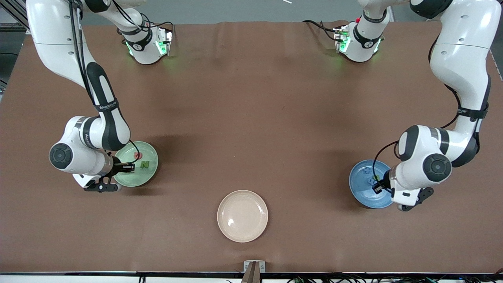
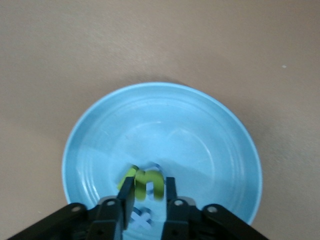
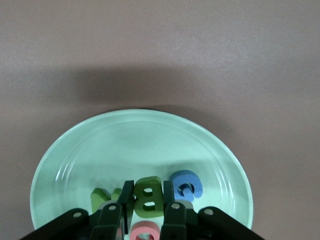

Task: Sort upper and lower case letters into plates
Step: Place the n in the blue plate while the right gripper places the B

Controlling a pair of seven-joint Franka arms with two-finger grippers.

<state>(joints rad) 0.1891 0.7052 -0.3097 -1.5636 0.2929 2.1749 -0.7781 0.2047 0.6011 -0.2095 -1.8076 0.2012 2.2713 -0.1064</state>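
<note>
Toward the right arm's end of the table lies the pale green plate. My right gripper is low over it, shut on a green B. A blue G, a green N and a red letter lie in that plate. At the left arm's end, my left gripper hangs over the blue plate. Its fingers stand slightly apart around a blurred green lower-case letter. A blue x lies beneath.
A beige plate sits mid-table, nearer the front camera than both other plates, with nothing in it. A small grey bracket stands at the table's front edge. Both arms' bases stand along the table's edge farthest from the camera.
</note>
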